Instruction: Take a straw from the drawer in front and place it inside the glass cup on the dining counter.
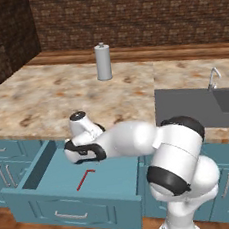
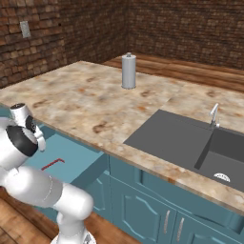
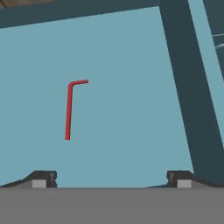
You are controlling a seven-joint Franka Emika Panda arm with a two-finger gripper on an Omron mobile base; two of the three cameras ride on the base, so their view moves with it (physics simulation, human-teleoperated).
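1. Gripper (image 3: 111, 178): two dark fingertips set wide apart, nothing between them; it hangs above the drawer floor, pointing down into it.
2. Straw (image 3: 68, 111): thin red stick with a short bent end, lying flat on the drawer floor, ahead of the fingertips and nearer the left one in the hand view; apart from both. Also seen in the left base view (image 1: 85, 179) and the right base view (image 2: 52, 164).
3. Handling, judged: very light, thin and smooth, likely to roll or slip; flat on the floor, so little to catch. Best hold is mid-length on the long straight leg, jaws closing across it, clear of the bend.
4. Drawer (image 1: 71, 207): teal, pulled open, silver bar handle on its front; the straw is its sole visible content.
5. Counter above (image 1: 29, 103): marbled stone, bearing a grey-white cylinder (image 1: 103, 62) and a sink (image 2: 181, 140) with tap.
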